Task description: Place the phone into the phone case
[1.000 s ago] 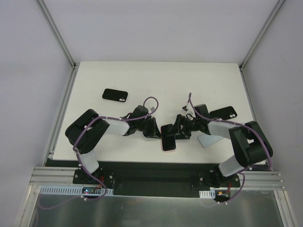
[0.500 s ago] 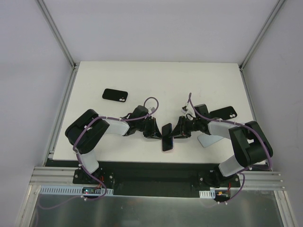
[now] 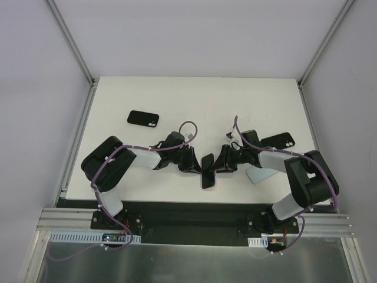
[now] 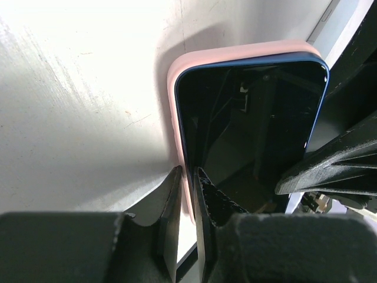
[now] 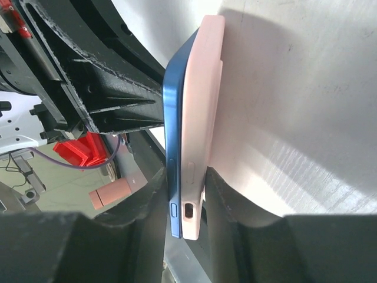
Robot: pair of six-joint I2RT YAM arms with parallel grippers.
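White table: right gripper clamps phone plus pink case; left gripper apparently pinches case edge.

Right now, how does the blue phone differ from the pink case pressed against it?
Colour: the blue phone has a dark blue edge and a black screen; the pink case is pale pink.
Finish: the blue phone's screen is glossy and shows reflections, while the pink case looks matt.
Size: the pink case's rim shows just beyond the blue phone's outline.
Shared: rounded corners and the same overall shape.
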